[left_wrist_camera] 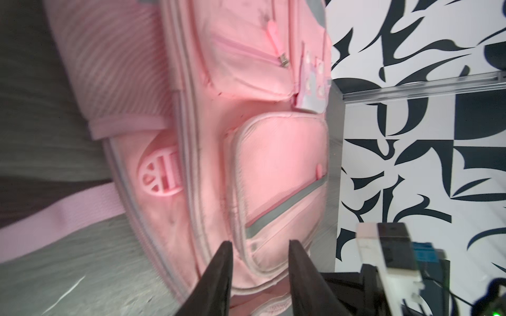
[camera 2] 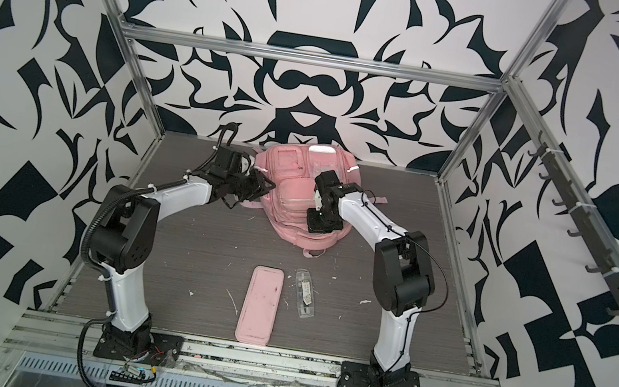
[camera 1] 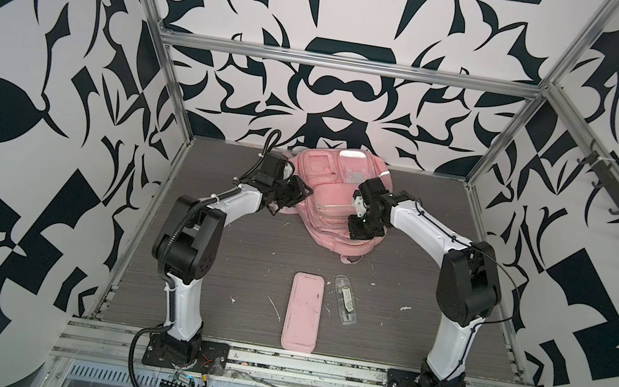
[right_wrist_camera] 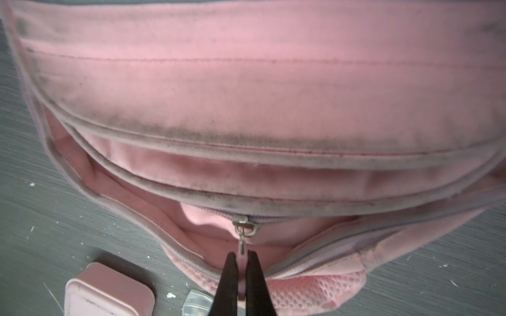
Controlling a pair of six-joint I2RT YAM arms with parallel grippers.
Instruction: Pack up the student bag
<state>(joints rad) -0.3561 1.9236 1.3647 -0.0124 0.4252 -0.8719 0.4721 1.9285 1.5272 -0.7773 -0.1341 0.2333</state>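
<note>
The student bag (camera 1: 327,189) (camera 2: 292,187), a pink backpack, lies flat at the back middle of the table. My left gripper (camera 1: 301,194) (camera 2: 264,186) is at the bag's left side. In the left wrist view its jaws (left_wrist_camera: 260,243) stand open over a front pocket's piped corner, with nothing gripped; the picture is blurred. My right gripper (camera 1: 359,229) (camera 2: 315,223) sits at the bag's near right edge. In the right wrist view it (right_wrist_camera: 241,253) is shut on the pink zip pull (right_wrist_camera: 241,270) below the metal slider (right_wrist_camera: 245,225). To one side of the slider the zip gapes open.
A flat pink pencil case (camera 1: 302,312) (camera 2: 259,305) (right_wrist_camera: 106,292) lies near the table's front edge. A clear plastic case (camera 1: 344,300) (camera 2: 305,294) (right_wrist_camera: 198,301) lies just to its right. A loose pink strap (camera 1: 352,259) pokes out at the bag's near side.
</note>
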